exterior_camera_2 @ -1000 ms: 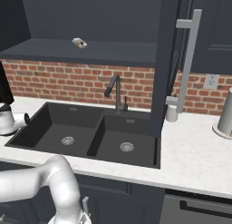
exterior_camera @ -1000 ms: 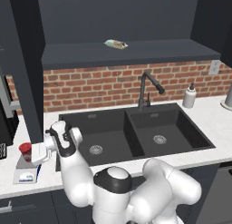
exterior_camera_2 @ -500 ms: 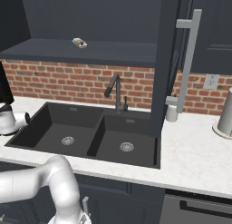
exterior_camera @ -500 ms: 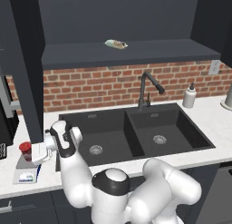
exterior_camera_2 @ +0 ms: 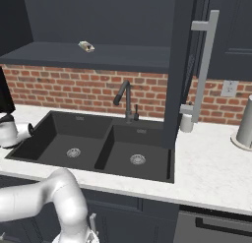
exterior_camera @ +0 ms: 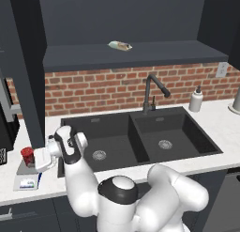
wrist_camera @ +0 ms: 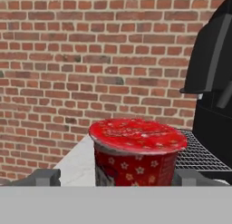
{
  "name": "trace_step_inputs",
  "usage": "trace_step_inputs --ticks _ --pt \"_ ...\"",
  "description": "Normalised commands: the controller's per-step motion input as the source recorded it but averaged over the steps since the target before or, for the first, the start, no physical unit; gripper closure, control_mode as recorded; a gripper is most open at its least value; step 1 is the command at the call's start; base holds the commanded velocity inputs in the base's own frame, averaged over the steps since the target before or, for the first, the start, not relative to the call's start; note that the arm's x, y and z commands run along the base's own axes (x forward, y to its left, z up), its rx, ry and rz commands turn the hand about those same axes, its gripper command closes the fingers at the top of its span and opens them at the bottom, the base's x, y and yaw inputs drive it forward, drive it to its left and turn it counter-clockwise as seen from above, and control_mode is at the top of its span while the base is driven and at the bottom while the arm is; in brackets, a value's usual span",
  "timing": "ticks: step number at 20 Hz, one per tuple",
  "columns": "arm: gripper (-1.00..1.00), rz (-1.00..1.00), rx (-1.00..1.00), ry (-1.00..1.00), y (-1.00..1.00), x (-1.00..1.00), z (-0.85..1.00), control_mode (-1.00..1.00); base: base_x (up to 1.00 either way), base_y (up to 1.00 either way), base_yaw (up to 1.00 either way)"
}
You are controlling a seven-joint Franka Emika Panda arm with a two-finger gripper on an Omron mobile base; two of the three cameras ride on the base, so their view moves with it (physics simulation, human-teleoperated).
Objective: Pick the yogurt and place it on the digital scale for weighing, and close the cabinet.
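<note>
placing step: yogurt (exterior_camera: 27, 155) sits upright on the scale (exterior_camera: 26, 177), left of the sink (exterior_camera: 136, 137). gripper (exterior_camera: 41, 159) fingers flank the cup; grip or release cannot be told. next: withdraw clear, then close the cabinet (exterior_camera_2: 183, 65) door.

A double black sink (exterior_camera_2: 98, 146) sits in the pale counter (exterior_camera_2: 211, 180), with a dark faucet (exterior_camera_2: 125, 100) at its far edge against the brick wall (exterior_camera_2: 74, 92). An open cabinet (exterior_camera_2: 179, 65) door stands edge-on, its long silver bar handle (exterior_camera_2: 204, 65) upright. A pale packet (exterior_camera_2: 86, 46) lies on the cabinet shelf (exterior_camera_2: 98, 57). A steel canister (exterior_camera_2: 244, 124) stands far right. The white arm (exterior_camera_2: 34, 200) curves across the near left.
</note>
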Motion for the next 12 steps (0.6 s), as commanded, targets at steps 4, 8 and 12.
trace_step_inputs --ticks 4,8,12 --pt "-1.00 0.00 0.02 0.00 -0.30 -0.05 0.00 -1.00 0.00 0.00 0.00" --pt "-1.00 0.00 0.02 0.00 -0.34 -0.01 0.00 -1.00 0.00 0.00 0.00" --pt "-1.00 0.00 0.02 -0.09 -0.29 -0.26 0.00 -1.00 0.00 0.00 0.00"
